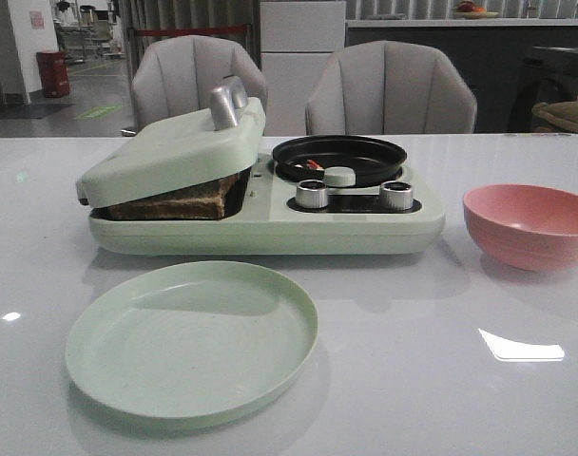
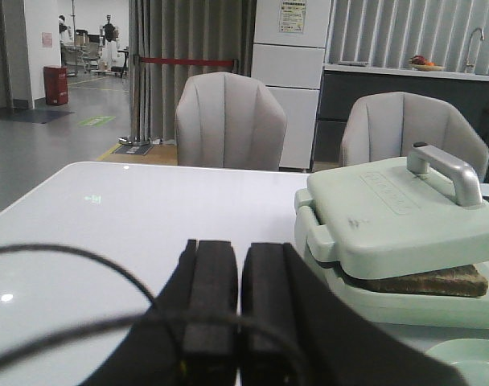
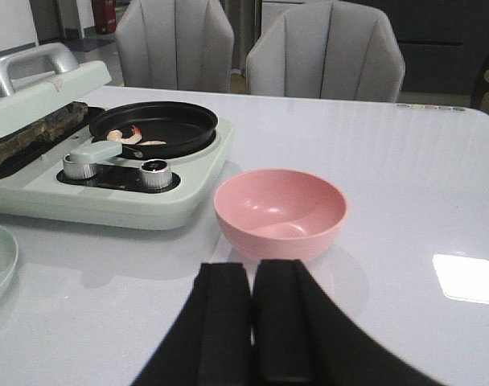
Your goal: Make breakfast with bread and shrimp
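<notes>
The bread (image 1: 180, 202) lies in the press of the pale green breakfast maker (image 1: 270, 228), under its half-lowered lid (image 1: 165, 152); its brown crust also shows as bread (image 2: 425, 281) and bread (image 3: 27, 137). The shrimp (image 1: 313, 164) rests in the small black pan (image 1: 338, 158) on the maker's right side, seen paler as shrimp (image 3: 125, 135). My left gripper (image 2: 240, 253) is shut and empty, well above the table to the left of the maker. My right gripper (image 3: 252, 272) is shut and empty, just in front of the pink bowl (image 3: 280, 211). Neither gripper shows in the front view.
A pale green plate (image 1: 192, 337) lies in front of the maker. The pink bowl (image 1: 529, 224) stands at the right. Two metal knobs (image 1: 312, 194) sit on the maker's front, and the lid has a metal handle (image 1: 226, 103). Two grey chairs (image 1: 389, 87) stand behind the table.
</notes>
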`<action>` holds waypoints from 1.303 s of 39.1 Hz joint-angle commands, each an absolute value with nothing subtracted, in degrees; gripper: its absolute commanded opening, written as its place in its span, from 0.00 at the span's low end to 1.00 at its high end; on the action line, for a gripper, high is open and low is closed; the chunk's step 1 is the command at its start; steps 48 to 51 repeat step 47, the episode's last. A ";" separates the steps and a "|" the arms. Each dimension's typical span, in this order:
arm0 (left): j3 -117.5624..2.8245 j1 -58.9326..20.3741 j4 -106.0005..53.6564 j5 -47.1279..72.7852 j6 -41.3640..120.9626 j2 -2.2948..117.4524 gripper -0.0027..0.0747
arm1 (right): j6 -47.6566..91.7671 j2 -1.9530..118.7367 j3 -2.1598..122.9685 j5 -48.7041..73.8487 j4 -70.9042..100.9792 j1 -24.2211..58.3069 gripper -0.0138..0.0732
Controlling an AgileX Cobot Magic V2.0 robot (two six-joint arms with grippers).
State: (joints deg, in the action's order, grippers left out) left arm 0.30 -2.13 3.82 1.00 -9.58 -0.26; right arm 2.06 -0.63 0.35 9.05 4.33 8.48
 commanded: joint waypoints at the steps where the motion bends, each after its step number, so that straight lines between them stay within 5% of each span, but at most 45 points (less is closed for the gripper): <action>1: 1.57 -1.99 3.83 -3.34 -10.09 -1.20 0.18 | -0.35 -1.81 -0.84 -1.88 3.07 8.14 0.33; 51: 1.57 -1.99 3.83 -3.34 -10.09 -1.20 0.18 | -5.79 -1.81 -0.57 -0.46 -0.95 8.14 0.33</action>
